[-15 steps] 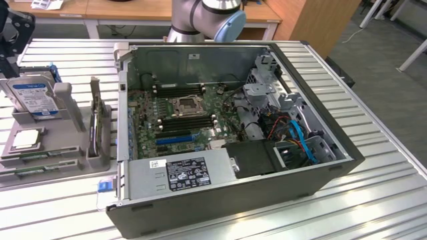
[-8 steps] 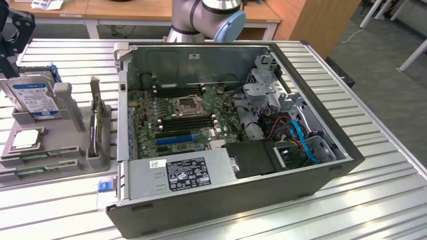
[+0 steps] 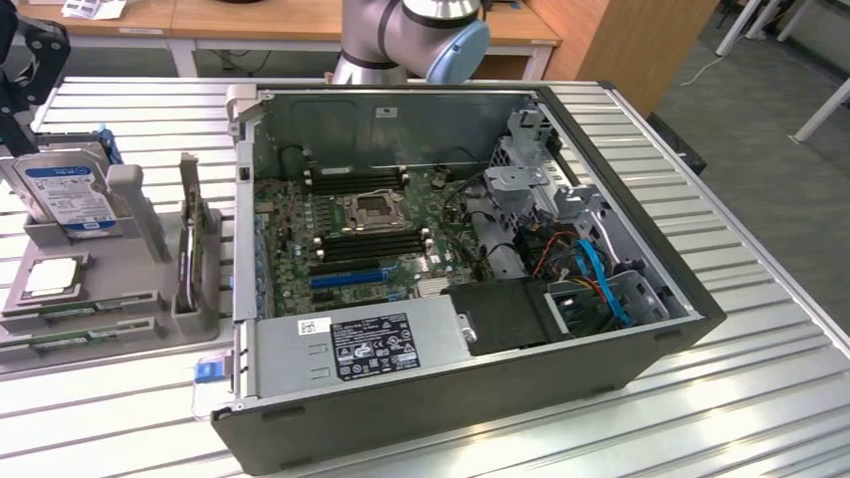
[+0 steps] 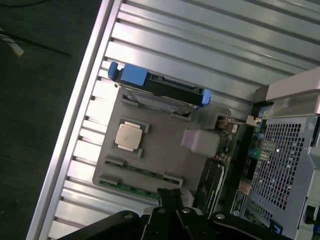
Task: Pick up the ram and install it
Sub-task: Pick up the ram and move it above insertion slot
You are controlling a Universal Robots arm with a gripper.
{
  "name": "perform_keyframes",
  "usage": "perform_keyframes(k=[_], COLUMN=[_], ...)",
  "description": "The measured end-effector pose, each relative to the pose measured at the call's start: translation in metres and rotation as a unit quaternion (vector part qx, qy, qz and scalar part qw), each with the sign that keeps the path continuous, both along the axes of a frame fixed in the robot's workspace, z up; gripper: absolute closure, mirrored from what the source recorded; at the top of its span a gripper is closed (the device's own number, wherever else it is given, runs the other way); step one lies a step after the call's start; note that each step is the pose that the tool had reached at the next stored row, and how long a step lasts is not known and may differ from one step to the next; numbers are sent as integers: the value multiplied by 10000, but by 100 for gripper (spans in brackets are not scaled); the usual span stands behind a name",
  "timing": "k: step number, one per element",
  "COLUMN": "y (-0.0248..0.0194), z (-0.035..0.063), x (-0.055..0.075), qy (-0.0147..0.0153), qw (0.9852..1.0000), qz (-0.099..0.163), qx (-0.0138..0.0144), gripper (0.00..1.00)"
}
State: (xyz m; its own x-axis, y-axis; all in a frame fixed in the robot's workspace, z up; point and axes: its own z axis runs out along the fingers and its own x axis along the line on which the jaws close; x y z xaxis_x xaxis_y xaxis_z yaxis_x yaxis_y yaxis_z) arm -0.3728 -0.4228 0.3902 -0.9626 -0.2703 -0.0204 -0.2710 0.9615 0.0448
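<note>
Two ram sticks (image 3: 74, 313) lie flat, side by side, in slots at the front of a grey holder tray (image 3: 126, 274) on the exterior view's left, beside the open computer case (image 3: 465, 259). In the wrist view the nearer green ram stick (image 4: 131, 189) and the second one (image 4: 145, 173) lie on the tray (image 4: 160, 150). My gripper (image 4: 170, 196) hangs well above them, fingers shut with nothing between them, its tips over the tray edge near the ram. The motherboard's black memory slots (image 3: 376, 244) stand empty beside the processor socket.
The tray also holds a square silver processor (image 3: 51, 277), an upright hard drive with blue rails (image 3: 67, 194) and an upright card (image 3: 199, 254). The case holds a power supply (image 3: 358, 344) and a drive cage with cables (image 3: 584, 269). The slatted table's edge (image 4: 75, 115) borders dark floor.
</note>
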Motion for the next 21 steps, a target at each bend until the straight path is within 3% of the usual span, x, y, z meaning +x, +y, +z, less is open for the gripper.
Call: perform_keyframes(k=[12,21], y=[0,0], z=[0,0], x=[0,0], qy=[0,0], qw=[9995,9974], qz=[326,714], qx=[0,0], gripper=[90,90])
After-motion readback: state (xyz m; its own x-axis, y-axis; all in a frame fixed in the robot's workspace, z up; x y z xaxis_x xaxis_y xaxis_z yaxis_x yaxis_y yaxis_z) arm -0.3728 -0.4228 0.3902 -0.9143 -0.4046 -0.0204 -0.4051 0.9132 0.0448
